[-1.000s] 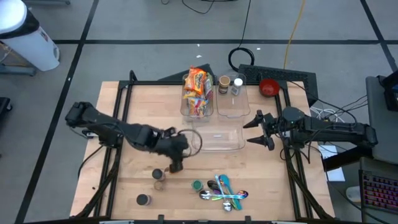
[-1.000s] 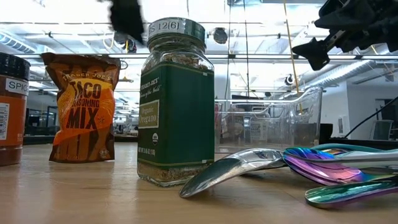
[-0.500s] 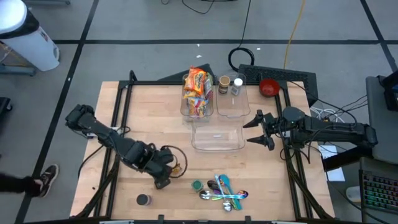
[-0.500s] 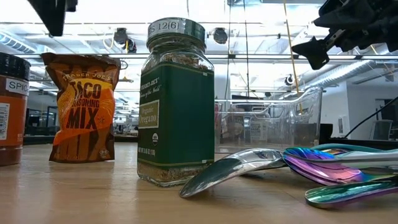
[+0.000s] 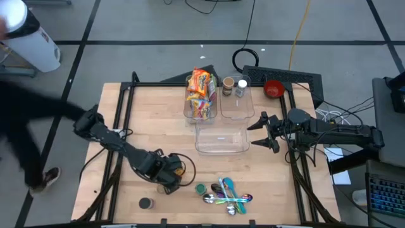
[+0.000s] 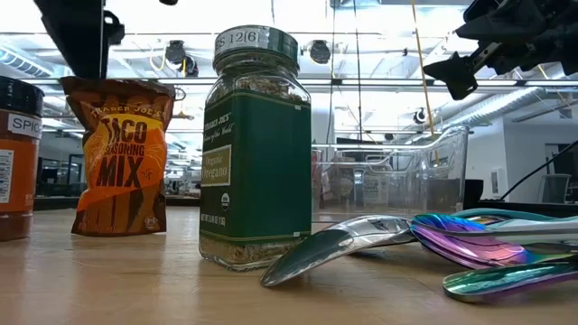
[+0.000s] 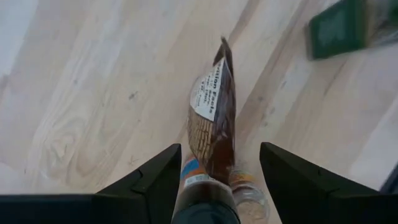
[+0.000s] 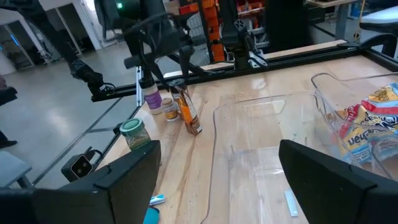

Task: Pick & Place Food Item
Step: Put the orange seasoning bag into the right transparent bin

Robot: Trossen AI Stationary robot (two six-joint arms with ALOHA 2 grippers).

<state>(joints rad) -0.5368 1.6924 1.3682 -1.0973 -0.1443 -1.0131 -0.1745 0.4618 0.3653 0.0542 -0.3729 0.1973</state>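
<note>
L gripper (image 5: 169, 182) low over taco mix packet (image 7: 213, 127) standing on table (image 5: 152, 120) near oregano jar (image 6: 256, 149); fingers (image 7: 149, 180) spread either side, not touching. R gripper (image 5: 261, 132) idle beside clear bin (image 5: 221, 138), fingers wide.

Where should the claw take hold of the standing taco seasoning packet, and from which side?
Take the seasoning packet by its top edge, from straight above, one finger on each flat face. It stands upright and is thin, so the top is free and the flat faces probably give the surest hold.
</note>
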